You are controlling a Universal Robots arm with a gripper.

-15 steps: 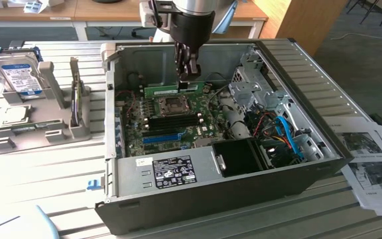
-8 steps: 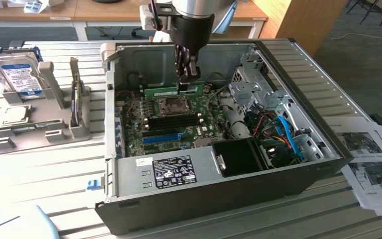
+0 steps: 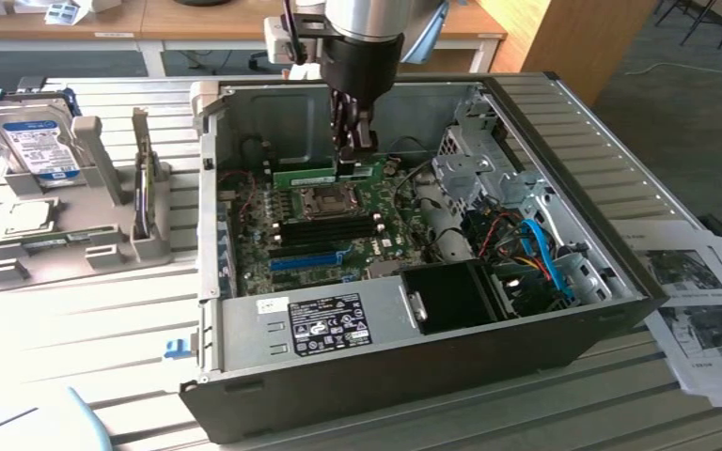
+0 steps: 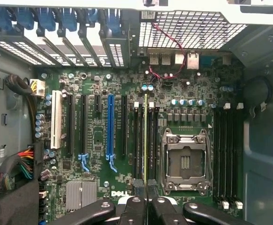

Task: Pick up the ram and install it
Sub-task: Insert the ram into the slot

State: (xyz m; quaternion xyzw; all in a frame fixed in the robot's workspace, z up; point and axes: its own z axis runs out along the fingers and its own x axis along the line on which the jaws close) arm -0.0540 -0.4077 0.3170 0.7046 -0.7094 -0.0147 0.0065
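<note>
1. Nearest the exterior camera, the dark outer wall of the open computer case (image 3: 399, 376) was seen. The case was laid on its side on a slatted work surface (image 3: 110, 310), with its interior turned upward.
2. The green motherboard (image 4: 94, 140) was found spread across the floor of the case, with a blue expansion slot (image 4: 110, 126) set among black ones.
3. The gripper (image 4: 147, 187) was positioned inside the case opening, pointing straight down at the board. Its jaws were drawn together and clamped on the ram (image 4: 145, 140).
4. The empty CPU socket (image 4: 183, 161) was seen just beside a bank of black memory slots (image 4: 137, 136), on the side away from the blue slot.
5. The ram was held directly beneath the gripper, between its fingers. In the wrist view it was presented edge-on, as a thin pale-green line.
6. The long axis of the ram was laid parallel to the memory slots and lined up over that bank, between the blue expansion slot and the CPU socket.
7. In the exterior view the ram was seen as a green stick reaching from the fingers toward the exterior view's left. It was judged to be held clear of the board, though whether its lower edge had met a slot could not be told.
</note>
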